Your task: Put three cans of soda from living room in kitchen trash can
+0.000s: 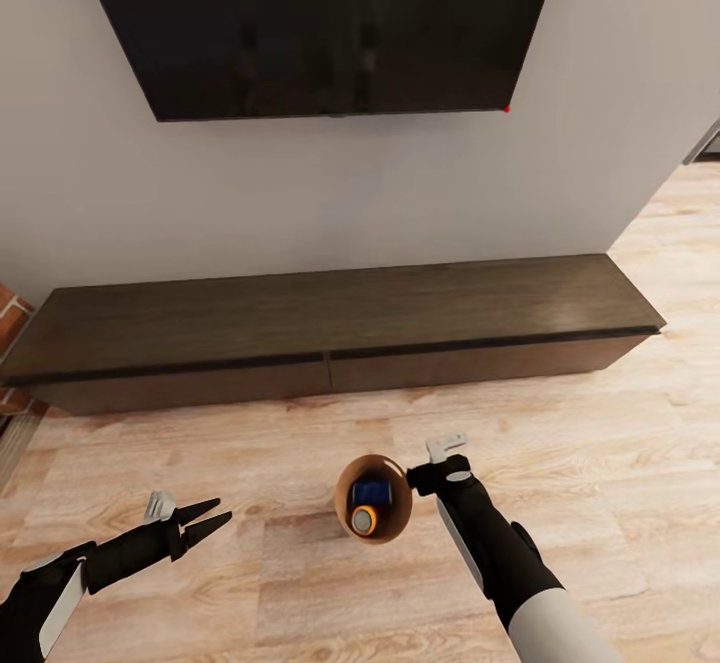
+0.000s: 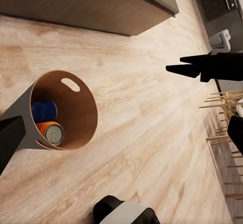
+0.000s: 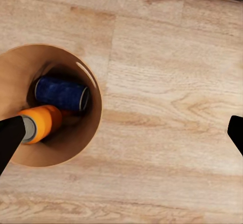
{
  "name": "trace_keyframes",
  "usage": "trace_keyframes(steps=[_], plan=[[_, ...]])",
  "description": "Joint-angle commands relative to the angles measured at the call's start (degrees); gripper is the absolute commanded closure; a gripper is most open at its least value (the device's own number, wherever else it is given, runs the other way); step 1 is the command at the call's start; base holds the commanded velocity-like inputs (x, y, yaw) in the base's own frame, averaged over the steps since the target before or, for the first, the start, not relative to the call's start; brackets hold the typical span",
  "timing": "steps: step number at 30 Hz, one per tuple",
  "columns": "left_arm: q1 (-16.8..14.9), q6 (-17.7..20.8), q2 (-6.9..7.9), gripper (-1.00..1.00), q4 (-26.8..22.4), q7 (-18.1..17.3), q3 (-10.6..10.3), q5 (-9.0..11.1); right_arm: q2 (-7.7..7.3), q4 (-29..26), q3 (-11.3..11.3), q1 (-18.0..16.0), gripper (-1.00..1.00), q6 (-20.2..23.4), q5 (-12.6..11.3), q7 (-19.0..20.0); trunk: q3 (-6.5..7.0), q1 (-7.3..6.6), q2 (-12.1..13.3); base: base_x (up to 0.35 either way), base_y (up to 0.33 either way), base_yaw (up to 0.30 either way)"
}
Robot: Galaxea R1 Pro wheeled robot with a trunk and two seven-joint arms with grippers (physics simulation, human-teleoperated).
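The tash can stands on plank floor before the long cabinet.

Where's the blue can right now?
The blue can lies inside the bin, beside an orange can, on the floor before the low cabinet.

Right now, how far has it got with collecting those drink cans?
Partly done, it seems. The round bin with a brown inside holds a dark blue can and an orange can; I can see two cans in it. It stands on the pale wood floor in front of the long dark low cabinet. The left end effector is open, holding nothing. Still left: a third can and the kitchen.
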Motion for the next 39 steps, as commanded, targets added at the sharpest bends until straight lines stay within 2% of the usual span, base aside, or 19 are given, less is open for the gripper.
trace_keyframes(steps=[1, 5, 8, 11, 13, 15, 17, 19, 23, 25, 27, 29, 30, 33, 34, 38, 39], plan=[[0.00, 0.00, 0.00, -1.00, 0.09, 0.04, 0.02, 0.00, -0.09, 0.21, -0.03, 0.03, -1.00, 0.00, 0.02, 0.02, 0.05, 0.00, 0.00, 0.000, 0.000, 0.000], [0.00, -0.42, 0.00, -1.00, 2.74, 0.09, 0.04, 0.00, -0.55, 2.24, -0.07, 0.12, -1.00, -0.03, 0.05, 0.05, 0.32, 0.00, 0.00, 0.000, 0.000, 0.000], [0.00, -2.34, 0.02, -1.00, 5.99, 0.13, 0.15, -0.03, -1.23, 4.62, -0.08, 0.16, -1.00, -0.19, 0.04, 0.06, 0.57, 0.00, 0.00, 0.000, 0.000, 0.000], [0.00, -6.99, 0.39, -1.00, 11.02, 0.22, 0.43, -0.07, -2.57, 8.42, -0.13, 0.19, -1.00, -1.37, -0.03, 0.04, 0.84, 0.00, 0.00, 0.000, 0.000, 0.000], [0.00, -11.26, 1.25, -1.00, 17.12, 0.26, 0.54, -0.08, -3.70, 12.51, -0.16, 0.19, -1.00, -4.24, -0.05, 0.00, 1.02, 0.00, 0.00, 0.000, 0.000, 0.000], [0.00, -13.82, 1.73, -1.00, 21.03, 0.28, 0.56, -0.08, -4.75, 16.19, -0.45, 0.20, -1.00, -5.93, -0.08, -0.01, 1.21, 0.00, 0.00, 0.000, 0.000, 0.000], [0.00, -15.08, 1.93, -1.00, 22.96, 0.28, 0.57, -0.09, -5.64, 18.84, -1.08, 0.20, -1.00, -6.88, -0.12, -0.02, 1.40, 0.00, 0.00, 0.000, 0.000, 0.000], [0.00, -15.94, 2.06, -1.00, 24.57, 0.28, 0.57, -0.14, -6.49, 21.55, -2.25, 0.20, -1.00, -7.97, -0.19, 0.00, 1.58, 0.00, 0.00, 0.000, 0.000, 0.000], [0.00, -17.50, 2.24, -1.00, 31.32, 0.30, 0.46, -0.30, -9.01, 30.91, -8.86, 0.20, -1.00, -11.33, -0.43, 0.07, 1.96, 0.00, 0.00, 0.000, 0.000, 0.000], [0.00, -18.46, 2.25, -1.00, 34.22, 0.31, 0.14, -0.65, -9.99, 34.48, -10.33, 0.28, -1.00, -11.85, -0.47, 0.11, 2.15, 0.00, 0.00, 0.000, 0.000, 0.000], [0.00, -18.85, 2.25, -1.00, 35.12, 0.32, -0.05, -0.96, -10.22, 35.68, -10.63, 0.32, -1.00, -11.96, -0.48, 0.12, 2.34, 0.00, 0.00, 0.000, 0.000, 0.000], [0.00, -19.92, 2.27, -1.00, 37.45, 0.35, -1.16, -2.87, -10.67, 39.60, -11.24, 0.55, -1.00, -12.17, -0.49, 0.12, 2.53, 0.00, 0.00, 0.000, 0.000, 0.000], [0.00, -20.34, 2.27, -1.00, 38.42, 0.36, -2.13, -4.79, -10.86, 41.79, -11.46, 1.07, -1.00, -12.25, -0.50, 0.11, 2.62, 0.00, 0.00, 0.000, 0.000, 0.000], [0.04, -20.71, 2.26, -1.00, 39.30, 0.37, -3.53, -8.34, -11.03, 43.89, -11.66, 1.99, -1.00, -12.32, -0.50, 0.09, 2.90, 0.00, 0.00, 0.000, 0.000, 0.000], [0.06, -20.85, 2.24, -1.00, 39.63, 0.37, -4.14, -10.96, -11.09, 44.75, -11.73, 2.67, -1.00, -12.35, -0.51, 0.08, 3.00, 0.00, 0.00, 0.000, 0.000, 0.000], [0.15, -20.99, 2.21, -1.00, 40.00, 0.87, -4.78, -15.87, -11.18, 45.99, -11.81, 4.44, -1.00, -12.38, -0.51, 0.07, 3.37, 0.00, 0.00, 0.000, 0.000, 0.000], [0.30, -21.03, 2.19, -1.00, 40.13, 2.18, -4.97, -18.00, -11.20, 46.37, -11.83, 5.38, -1.00, -12.38, -0.51, 0.07, 3.47, 0.00, 0.00, 0.000, 0.000, -0.004]])
